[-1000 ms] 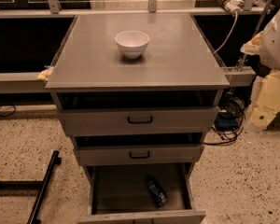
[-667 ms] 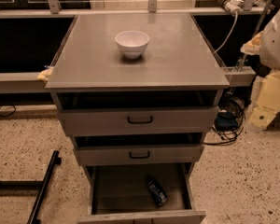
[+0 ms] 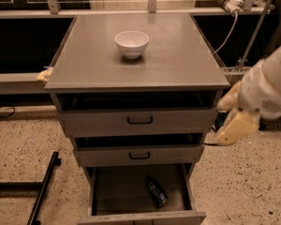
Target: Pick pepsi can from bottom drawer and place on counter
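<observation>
The pepsi can [image 3: 157,193] is a small dark blue can lying on its side in the open bottom drawer [image 3: 117,191], right of its middle. The counter [image 3: 178,55] is the flat grey top of the cabinet and bears a white bowl [image 3: 131,43]. My white arm comes in from the right, and its cream-coloured gripper [image 3: 234,124] hangs beside the cabinet's right edge at the height of the top drawer. It is well above and to the right of the can and holds nothing that shows.
Two shallower drawers with black handles [image 3: 140,120] sit above the bottom one, each pulled slightly out. A black bar [image 3: 43,187] lies on the speckled floor at the left. A white cable [image 3: 227,29] and a metal pole run behind the counter's right side.
My arm and gripper have moved left and down, closer to the cabinet's right side. The can, the drawers and the bowl have not moved.
</observation>
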Controlling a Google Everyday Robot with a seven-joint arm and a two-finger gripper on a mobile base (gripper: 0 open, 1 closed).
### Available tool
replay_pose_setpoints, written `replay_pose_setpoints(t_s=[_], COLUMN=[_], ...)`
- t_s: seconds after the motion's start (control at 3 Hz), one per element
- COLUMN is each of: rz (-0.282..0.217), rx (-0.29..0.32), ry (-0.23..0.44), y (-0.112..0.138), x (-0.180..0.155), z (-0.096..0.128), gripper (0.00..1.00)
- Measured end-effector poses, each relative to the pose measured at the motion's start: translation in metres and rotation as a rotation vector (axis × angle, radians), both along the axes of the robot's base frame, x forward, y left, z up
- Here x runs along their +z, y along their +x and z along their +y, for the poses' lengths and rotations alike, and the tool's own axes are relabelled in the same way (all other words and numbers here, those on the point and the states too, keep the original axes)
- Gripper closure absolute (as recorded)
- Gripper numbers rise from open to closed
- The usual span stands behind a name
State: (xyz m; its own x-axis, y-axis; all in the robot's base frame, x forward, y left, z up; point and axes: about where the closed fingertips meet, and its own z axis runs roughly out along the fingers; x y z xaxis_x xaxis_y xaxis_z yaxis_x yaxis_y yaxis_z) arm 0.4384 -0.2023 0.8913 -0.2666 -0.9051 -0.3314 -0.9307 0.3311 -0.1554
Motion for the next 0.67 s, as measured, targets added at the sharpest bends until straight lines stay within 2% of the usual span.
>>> replay_pose_setpoints(t_s=[0.33,0.67], rz=[0.095,0.177], rx=[0.001,0.013], ry=[0.116,0.180], y=[-0.005,0.002], x=[-0.103,-0.210], z=[0.031,0.067], gripper=[0.64,0.87])
